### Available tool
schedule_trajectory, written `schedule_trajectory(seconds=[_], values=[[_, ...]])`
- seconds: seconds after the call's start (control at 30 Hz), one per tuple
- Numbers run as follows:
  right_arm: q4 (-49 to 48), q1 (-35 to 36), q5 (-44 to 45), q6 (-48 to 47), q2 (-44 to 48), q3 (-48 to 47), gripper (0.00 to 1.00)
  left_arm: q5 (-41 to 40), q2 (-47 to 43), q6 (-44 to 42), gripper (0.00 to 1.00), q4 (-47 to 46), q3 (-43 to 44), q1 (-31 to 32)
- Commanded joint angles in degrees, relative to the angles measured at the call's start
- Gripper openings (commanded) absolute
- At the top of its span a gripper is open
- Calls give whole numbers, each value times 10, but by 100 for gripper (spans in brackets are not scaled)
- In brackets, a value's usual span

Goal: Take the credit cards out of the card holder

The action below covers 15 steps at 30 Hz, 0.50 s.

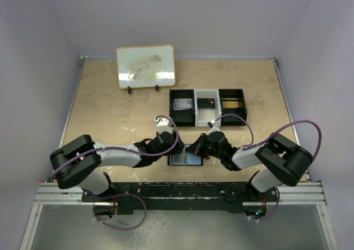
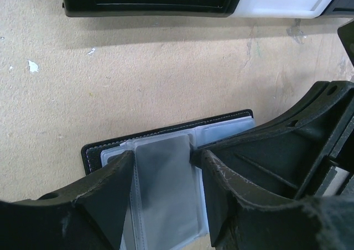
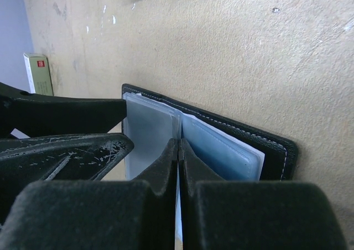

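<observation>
The card holder (image 1: 185,160) lies open on the table (image 1: 110,117), lower centre. Our left gripper (image 2: 165,160) is partly open astride a clear sleeve (image 2: 163,200); our right gripper (image 3: 178,146) is clamped tight on the card holder's middle.

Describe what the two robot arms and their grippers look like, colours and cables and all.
Both the left arm and right arm have chunky black joint housings joined by white links, and a purple cable loops loosely along each. The left gripper and right gripper have matte black, wedge-shaped fingers, scuffed with pale scratches. No lettering shows.
</observation>
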State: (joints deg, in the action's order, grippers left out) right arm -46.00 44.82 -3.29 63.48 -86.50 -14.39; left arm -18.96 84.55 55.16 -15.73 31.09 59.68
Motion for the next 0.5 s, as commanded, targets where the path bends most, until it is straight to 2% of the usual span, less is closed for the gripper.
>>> schedule_trajectory(seconds=[0.0, 0.2, 0.37, 0.47], values=[[152, -3, 48, -15, -25, 22, 0, 71, -7, 20, 48, -28, 23, 13], [74, -3, 39, 9, -45, 65, 0, 59, -5, 29, 48, -12, 12, 13], [1, -3, 18, 14, -99, 75, 0, 82, 11, 40, 48, -28, 5, 14], [-57, -5, 8, 27, -131, 90, 0, 68, 2, 54, 48, -25, -9, 14]])
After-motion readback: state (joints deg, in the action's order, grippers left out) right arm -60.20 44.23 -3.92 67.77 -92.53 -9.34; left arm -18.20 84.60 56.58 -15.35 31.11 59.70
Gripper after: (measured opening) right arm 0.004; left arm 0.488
